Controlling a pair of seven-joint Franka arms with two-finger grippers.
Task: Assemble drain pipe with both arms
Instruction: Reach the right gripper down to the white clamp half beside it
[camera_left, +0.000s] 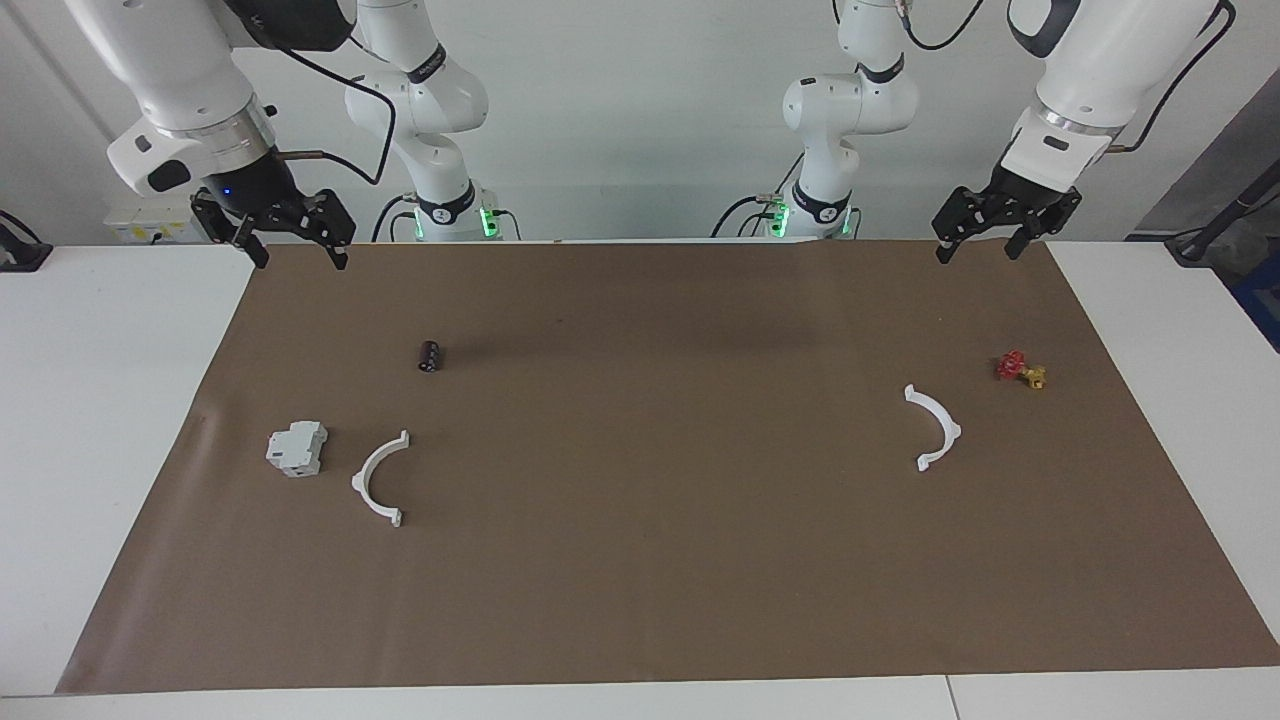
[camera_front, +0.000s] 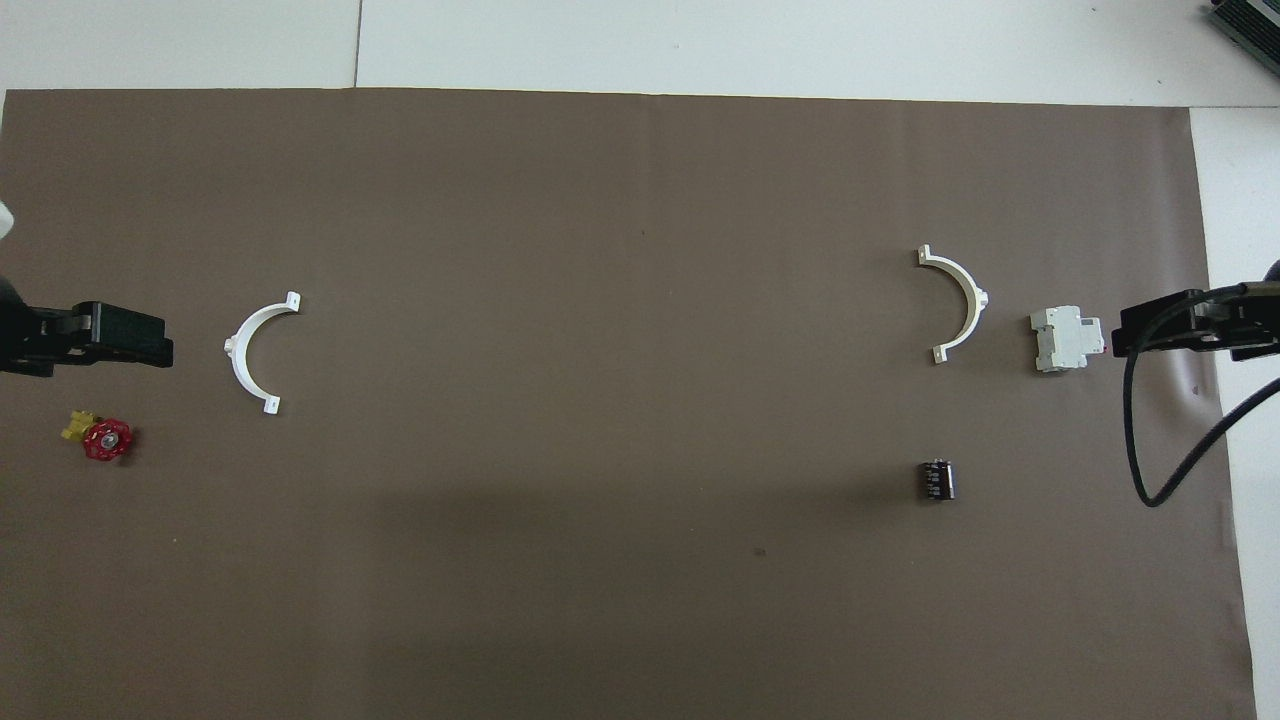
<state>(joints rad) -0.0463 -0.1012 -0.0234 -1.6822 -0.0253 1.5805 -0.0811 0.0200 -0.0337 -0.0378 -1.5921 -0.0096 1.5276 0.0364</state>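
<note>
Toward the right arm's end of the table, we have our right gripper (camera_left: 290, 235) hanging in the air over the mat about midway between its near and far edges, its fingers spread wide and holding nothing. The first half-ring (camera_left: 378, 480) lies flat on the mat well apart from it, farther from the robots. Its open side faces the table's middle, so its chord runs roughly along the near-to-far line. We judge the right arm the nearer one for this piece. The grey-white block (camera_left: 297, 448) sits just beside the arc's back, apart from it but close enough to crowd a finger coming down on that side. The small dark cylinder (camera_left: 430, 356) lies nearer to the robots, clear of the direct way down.

Toward the left arm's end, the second half-ring (camera_left: 936, 428) also lies flat, its opening again turned to the table's middle, so the two openings face each other across bare mat. The red-and-yellow valve (camera_left: 1020, 369) rests near it, a little nearer to the robots and well clear. Our left gripper (camera_left: 985, 248) hangs over the mat about midway between its near and far edges with fingers spread and empty. We judge it the nearer one for this half. The halves are not yet joined, so each arm must first pick up its own.
</note>
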